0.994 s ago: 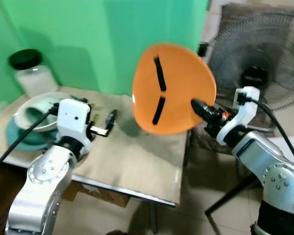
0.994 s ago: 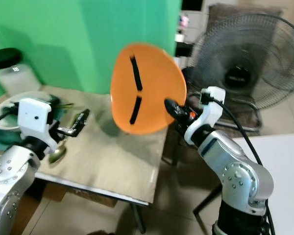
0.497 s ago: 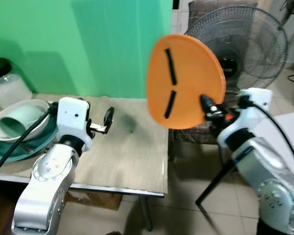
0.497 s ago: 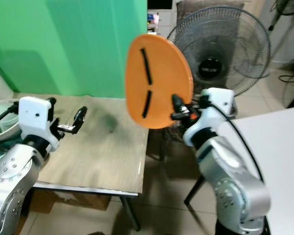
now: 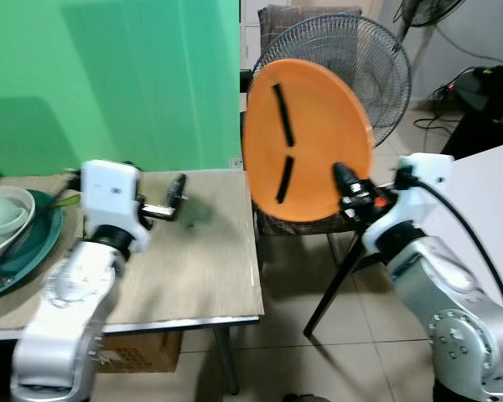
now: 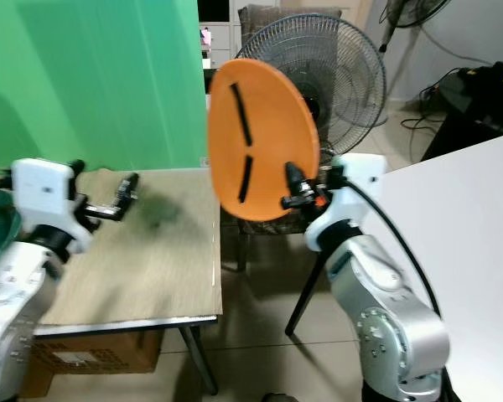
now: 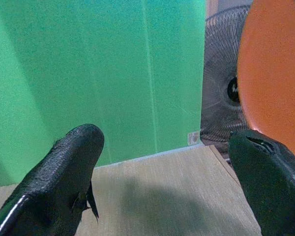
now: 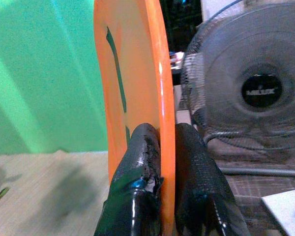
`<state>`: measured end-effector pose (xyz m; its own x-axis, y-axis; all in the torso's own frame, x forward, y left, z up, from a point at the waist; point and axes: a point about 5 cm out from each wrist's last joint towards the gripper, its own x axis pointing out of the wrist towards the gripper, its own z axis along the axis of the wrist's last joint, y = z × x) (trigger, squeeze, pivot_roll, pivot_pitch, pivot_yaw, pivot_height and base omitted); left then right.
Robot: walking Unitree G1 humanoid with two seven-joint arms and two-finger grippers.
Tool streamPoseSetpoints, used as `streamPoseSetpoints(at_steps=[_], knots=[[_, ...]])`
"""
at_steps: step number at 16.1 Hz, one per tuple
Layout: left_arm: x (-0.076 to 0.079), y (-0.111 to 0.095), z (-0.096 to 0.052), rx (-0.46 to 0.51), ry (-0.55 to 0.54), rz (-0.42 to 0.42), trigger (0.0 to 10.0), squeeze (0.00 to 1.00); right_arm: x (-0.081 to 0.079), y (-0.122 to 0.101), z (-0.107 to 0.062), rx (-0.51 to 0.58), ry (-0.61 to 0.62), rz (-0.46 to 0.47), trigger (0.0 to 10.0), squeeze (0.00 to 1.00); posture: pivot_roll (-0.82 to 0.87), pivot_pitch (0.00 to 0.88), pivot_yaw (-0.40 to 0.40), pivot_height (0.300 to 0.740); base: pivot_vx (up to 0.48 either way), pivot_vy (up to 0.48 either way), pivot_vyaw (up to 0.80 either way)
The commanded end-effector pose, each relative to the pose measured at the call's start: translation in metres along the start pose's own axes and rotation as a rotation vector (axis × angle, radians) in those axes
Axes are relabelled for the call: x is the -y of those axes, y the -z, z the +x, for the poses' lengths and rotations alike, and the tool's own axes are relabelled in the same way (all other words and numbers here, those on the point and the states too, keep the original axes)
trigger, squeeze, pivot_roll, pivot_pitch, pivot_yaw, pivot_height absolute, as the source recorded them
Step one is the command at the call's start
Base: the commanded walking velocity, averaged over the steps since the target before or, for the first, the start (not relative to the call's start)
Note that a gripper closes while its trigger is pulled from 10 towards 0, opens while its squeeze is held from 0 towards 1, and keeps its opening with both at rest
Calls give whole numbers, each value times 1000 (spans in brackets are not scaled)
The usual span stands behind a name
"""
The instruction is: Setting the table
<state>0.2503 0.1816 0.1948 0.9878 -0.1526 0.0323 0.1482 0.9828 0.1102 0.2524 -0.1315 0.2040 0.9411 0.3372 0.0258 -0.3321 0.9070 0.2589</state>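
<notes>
My right gripper (image 5: 342, 179) is shut on the lower rim of an orange plate (image 5: 306, 138) with two black stripes, held upright in the air past the right edge of the wooden table (image 5: 193, 268). In the right wrist view both fingers (image 8: 147, 162) pinch the orange plate (image 8: 137, 88) edge-on. My left gripper (image 5: 178, 186) hovers over the table, open and holding nothing; its two black fingers (image 7: 64, 172) stand wide apart in the left wrist view. A pale bowl (image 5: 0, 213) sits on a teal plate (image 5: 29, 251) at the table's left end.
A large standing fan (image 5: 352, 67) is behind the orange plate, with black chair legs (image 5: 331, 289) below it. A green wall (image 5: 109, 75) backs the table. A white tabletop (image 6: 461, 226) lies at the right. A cardboard box (image 5: 142, 343) sits under the wooden table.
The camera has swung to the right, so the table and dishes slid left in view. The orange plate stays upright in my right gripper and now stands beyond the table's right edge.
</notes>
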Motion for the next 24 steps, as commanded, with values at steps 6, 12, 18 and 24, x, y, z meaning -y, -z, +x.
streamPoseSetpoints(at_steps=[6, 12, 18, 24], knots=[[5, -7, 3, 17, -22, -52, 10000, 0, 3, -5, 4, 33, 1, -11, 10000, 0, -64, 0, 7, 740, -156, 0, 0], [3, -4, 4, -5, -104, -6, 10000, 0, 3, 0, 9, 8, 12, -12, 10000, 0, -55, 0, 11, 740, -252, 0, 0], [6, 2, 14, -29, -117, 28, 10000, 0, 4, 1, 13, 10, 52, 3, 10000, 0, -68, 0, 23, 740, 0, 0, -349], [5, -11, 36, 21, -93, -51, 10000, 0, 3, 1, 14, 11, 63, -1, 10000, 0, -75, 3, 36, 740, 0, 0, -400]])
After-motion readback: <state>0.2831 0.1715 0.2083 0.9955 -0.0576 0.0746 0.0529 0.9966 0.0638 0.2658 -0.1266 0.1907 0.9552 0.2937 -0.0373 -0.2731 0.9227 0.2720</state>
